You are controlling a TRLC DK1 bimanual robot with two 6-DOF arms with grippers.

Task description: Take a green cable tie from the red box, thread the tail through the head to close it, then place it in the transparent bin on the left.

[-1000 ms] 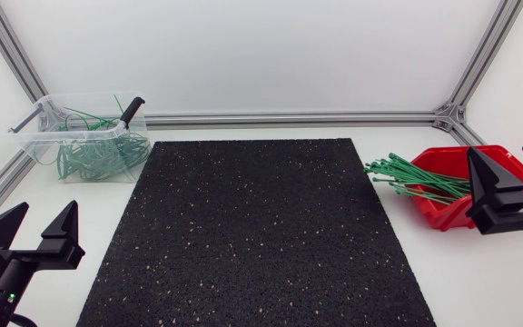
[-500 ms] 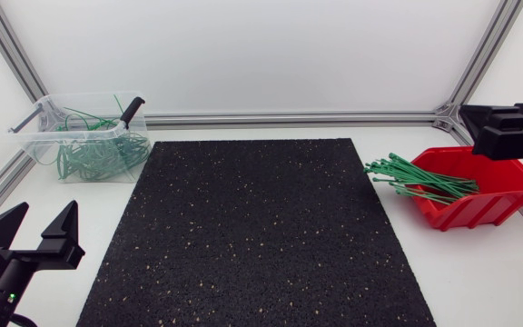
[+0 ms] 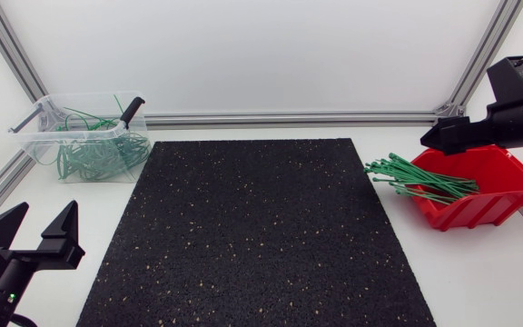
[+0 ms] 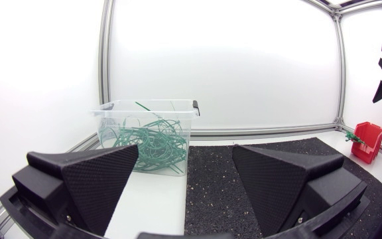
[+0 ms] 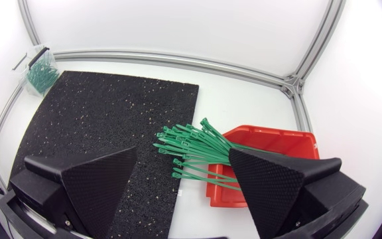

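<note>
**Desk:** What sits nearest the camera?

**Photographer:** One left gripper, low at the table's near left corner. Its two wedge fingers are spread wide with nothing between them. Ahead of it lies one speckled black rubber mat, covering the middle of the white table.

**Desk:** And the task's things, counted?

**Photographer:** One red box stands just off the mat's right edge, its open front facing the mat. A sheaf of straight green cable ties, too many to count, pokes out of it, the ends reaching about to the mat's edge. None is held. One transparent bin stands at the far left corner, well apart from the box, holding a tangle of looped green ties, also too many to count.

**Desk:** The other arm?

**Photographer:** The right gripper hangs raised over the far side of the red box, looking down on box and ties. Its fingers stand apart, empty, touching nothing.
</note>
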